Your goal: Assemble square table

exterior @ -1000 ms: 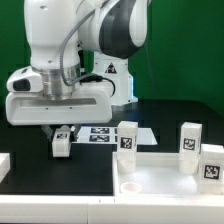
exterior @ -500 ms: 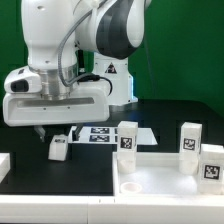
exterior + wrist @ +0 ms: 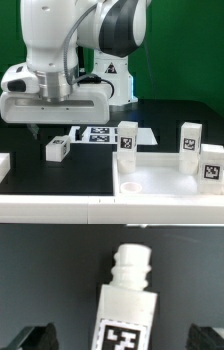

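The white square tabletop (image 3: 150, 185) lies at the front of the exterior view's right, rim up. Three white tagged legs stand upright at its corners: one at the back-left corner (image 3: 127, 137), one at the back (image 3: 190, 138) right, one at the near right (image 3: 211, 162). A fourth leg (image 3: 57, 150) lies on the black table to the exterior view's left. My gripper (image 3: 57, 128) hangs open just above it. In the wrist view this leg (image 3: 128, 303) lies flat between my spread fingers (image 3: 38, 336), touching neither, with its threaded peg (image 3: 133, 263) pointing away.
The marker board (image 3: 100, 133) lies flat behind the loose leg, beside the tabletop. A white piece (image 3: 3, 163) shows at the left edge of the exterior view. The robot's base (image 3: 110, 75) stands behind, in front of a green backdrop.
The jaws have opened and let go of the leg. The leg has settled onto the table, slightly toward the exterior view's left. The gripper has risen a little.
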{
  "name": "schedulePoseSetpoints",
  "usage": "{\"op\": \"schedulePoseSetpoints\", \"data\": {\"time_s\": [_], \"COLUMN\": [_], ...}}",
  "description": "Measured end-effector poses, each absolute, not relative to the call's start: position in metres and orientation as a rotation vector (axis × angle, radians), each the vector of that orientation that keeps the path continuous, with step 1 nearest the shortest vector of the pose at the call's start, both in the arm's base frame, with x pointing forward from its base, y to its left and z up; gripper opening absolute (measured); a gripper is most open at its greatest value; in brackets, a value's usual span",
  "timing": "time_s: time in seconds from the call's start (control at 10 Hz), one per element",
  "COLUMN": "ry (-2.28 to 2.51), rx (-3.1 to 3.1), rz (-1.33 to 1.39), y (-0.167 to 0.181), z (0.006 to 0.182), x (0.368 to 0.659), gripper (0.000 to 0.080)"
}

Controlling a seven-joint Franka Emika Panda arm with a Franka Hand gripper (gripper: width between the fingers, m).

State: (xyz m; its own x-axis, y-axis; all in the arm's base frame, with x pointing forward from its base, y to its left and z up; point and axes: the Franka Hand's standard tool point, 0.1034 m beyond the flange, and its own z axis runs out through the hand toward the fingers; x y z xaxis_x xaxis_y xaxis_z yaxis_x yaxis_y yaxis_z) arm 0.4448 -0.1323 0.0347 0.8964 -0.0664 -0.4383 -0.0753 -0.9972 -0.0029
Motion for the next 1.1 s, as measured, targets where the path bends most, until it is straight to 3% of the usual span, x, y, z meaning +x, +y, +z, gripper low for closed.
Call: {"op": "schedulePoseSetpoints", "data": {"time_s": [0.5,0.9,1.1], "ry": [0.355,0.299,0.327], "rx": [-2.760,-2.725,-2.710], "rz": [1.298,1.310,1.312], "y": [-0.131,-0.134,-0.138], "z": [0.047,0.043,0.032], "x": [0.448,0.452,0.449], "gripper": [0.0649,0.0649,0.0649]}}
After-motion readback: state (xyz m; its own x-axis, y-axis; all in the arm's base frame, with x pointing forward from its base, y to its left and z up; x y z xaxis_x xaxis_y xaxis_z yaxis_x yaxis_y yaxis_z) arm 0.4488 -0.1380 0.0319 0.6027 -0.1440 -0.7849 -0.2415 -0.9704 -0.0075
